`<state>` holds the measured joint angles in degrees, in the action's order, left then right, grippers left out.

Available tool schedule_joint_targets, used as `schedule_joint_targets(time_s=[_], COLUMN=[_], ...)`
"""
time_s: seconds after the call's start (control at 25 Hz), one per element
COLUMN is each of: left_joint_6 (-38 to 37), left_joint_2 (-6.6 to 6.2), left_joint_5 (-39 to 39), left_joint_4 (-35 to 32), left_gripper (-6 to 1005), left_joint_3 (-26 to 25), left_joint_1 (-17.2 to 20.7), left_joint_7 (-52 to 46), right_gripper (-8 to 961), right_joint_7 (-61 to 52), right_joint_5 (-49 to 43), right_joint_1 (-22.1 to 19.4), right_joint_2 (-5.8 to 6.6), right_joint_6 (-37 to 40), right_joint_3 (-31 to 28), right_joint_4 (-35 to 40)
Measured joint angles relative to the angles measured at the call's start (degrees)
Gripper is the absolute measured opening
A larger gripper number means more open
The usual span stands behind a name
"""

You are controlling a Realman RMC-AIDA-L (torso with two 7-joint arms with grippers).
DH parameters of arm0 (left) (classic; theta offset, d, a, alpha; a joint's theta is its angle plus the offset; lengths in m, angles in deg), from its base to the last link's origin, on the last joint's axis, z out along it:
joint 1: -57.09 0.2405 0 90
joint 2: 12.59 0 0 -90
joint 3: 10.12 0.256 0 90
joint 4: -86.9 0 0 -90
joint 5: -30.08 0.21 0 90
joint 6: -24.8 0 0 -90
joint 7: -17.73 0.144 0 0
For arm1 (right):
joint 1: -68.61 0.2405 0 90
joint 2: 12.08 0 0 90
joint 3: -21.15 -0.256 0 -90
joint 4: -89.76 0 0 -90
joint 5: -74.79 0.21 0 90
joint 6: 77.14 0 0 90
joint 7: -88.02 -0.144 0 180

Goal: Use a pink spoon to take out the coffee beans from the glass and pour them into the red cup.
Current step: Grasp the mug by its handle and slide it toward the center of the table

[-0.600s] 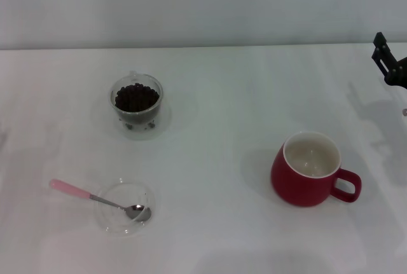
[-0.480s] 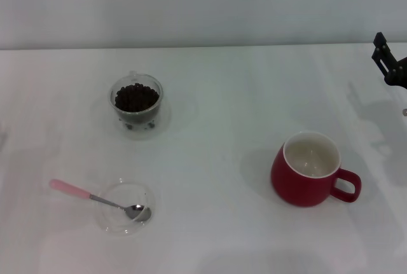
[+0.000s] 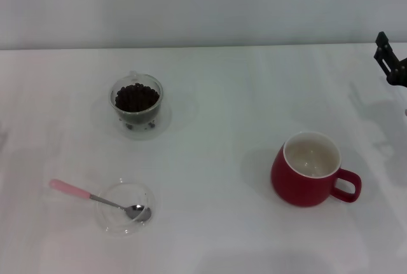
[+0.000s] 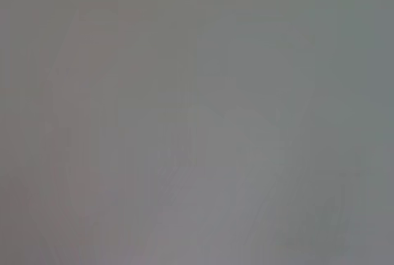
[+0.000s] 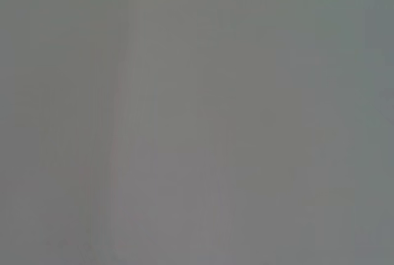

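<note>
One pink spoon [image 3: 95, 198] lies on table [image 3: 216, 109], bowl in clear dish [image 3: 124, 207]; light, stiff, slippery, so pink handle looks best grip. Right claw [image 3: 389, 60] at far edge, fingers unclear; left unseen.

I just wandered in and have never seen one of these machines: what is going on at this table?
Nothing is being handled yet. The pink spoon lies with its bowl in a shallow clear dish. The glass holds the coffee beans, and the red cup stands empty. The right gripper hangs at the table's far right edge, holding nothing. The left gripper is out of sight.
</note>
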<state>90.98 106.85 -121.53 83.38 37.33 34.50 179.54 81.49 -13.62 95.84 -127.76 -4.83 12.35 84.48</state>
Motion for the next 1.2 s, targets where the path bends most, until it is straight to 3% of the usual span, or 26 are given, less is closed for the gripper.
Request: schedule_joint_targets(time_s=[0.36,0.84,1.2], left_joint_6=[0.05,-0.14,0.57], left_joint_2=[-0.01,-0.25,-0.19], left_joint_5=[0.00,-0.36,-0.61], left_joint_4=[0.00,-0.53,-0.62], left_gripper=[887,888,887], left_joint_3=[0.00,-0.37,-0.52], left_joint_1=[0.32,0.59,0.76], left_joint_7=[0.00,0.00,0.00], right_gripper=[739,738,737], right_joint_7=[-2.24,-17.11,-18.51], right_joint_5=[-0.50,-0.56,-0.53], right_joint_1=[-4.97,-16.05,-20.74], right_joint_2=[0.47,0.99,0.98], right_joint_6=[4.16,16.40,19.58], right_joint_3=[3.52,30.18,35.65], right_joint_4=[0.02,8.54,9.02])
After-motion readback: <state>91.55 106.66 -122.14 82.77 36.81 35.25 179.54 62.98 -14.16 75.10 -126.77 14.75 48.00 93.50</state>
